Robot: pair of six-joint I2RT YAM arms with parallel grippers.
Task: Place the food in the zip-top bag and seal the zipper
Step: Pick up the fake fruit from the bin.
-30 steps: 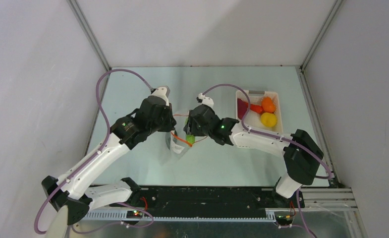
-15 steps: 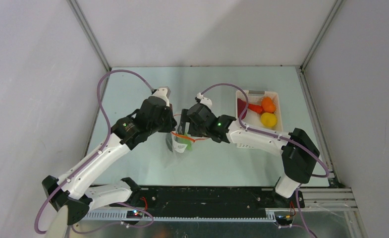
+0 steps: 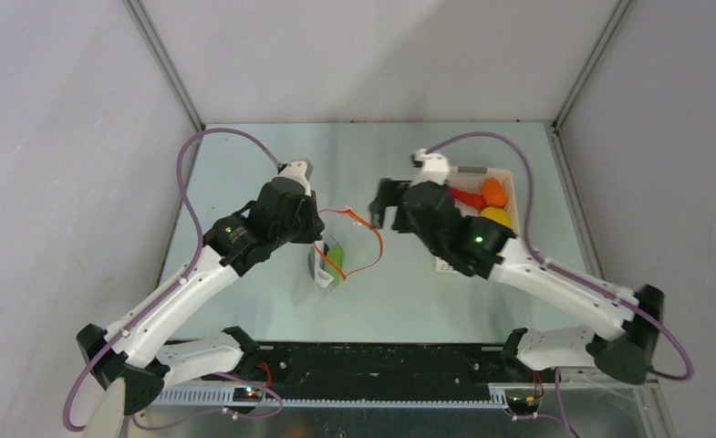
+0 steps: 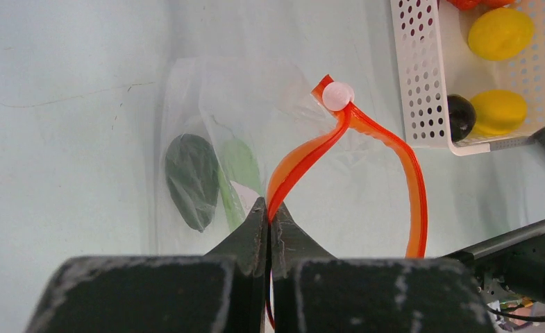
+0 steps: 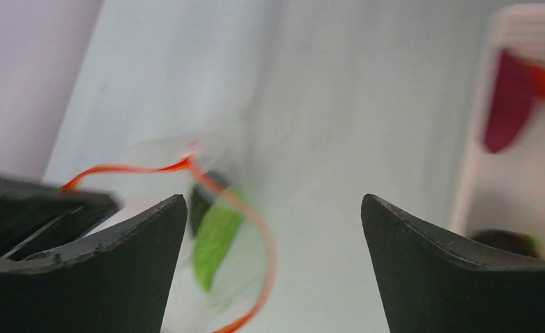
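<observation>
My left gripper (image 4: 268, 208) is shut on the orange-red zipper (image 4: 366, 132) and holds up the mouth of the clear zip-top bag (image 4: 207, 118). The strip bows into an open loop (image 3: 372, 242) with a white slider (image 4: 338, 96) at its end. Inside the bag lie a dark-green piece (image 4: 191, 180) and a light-green piece (image 4: 240, 166). My right gripper (image 3: 383, 205) is open and empty, right of the bag, between it and the basket. More food sits in the basket: two lemons (image 4: 500, 32), an orange (image 3: 492, 192), a red chili (image 3: 468, 196) and a purple piece (image 5: 509, 100).
The white slotted basket (image 4: 422, 83) stands at the right, partly covered by my right arm in the top view. A dark round piece (image 4: 460, 116) lies in its corner. Grey walls close in the table on three sides.
My right gripper opened at the bag's mouth, let go of the light-green piece into the bag, then drew back up and right toward the basket. The left gripper held still.
</observation>
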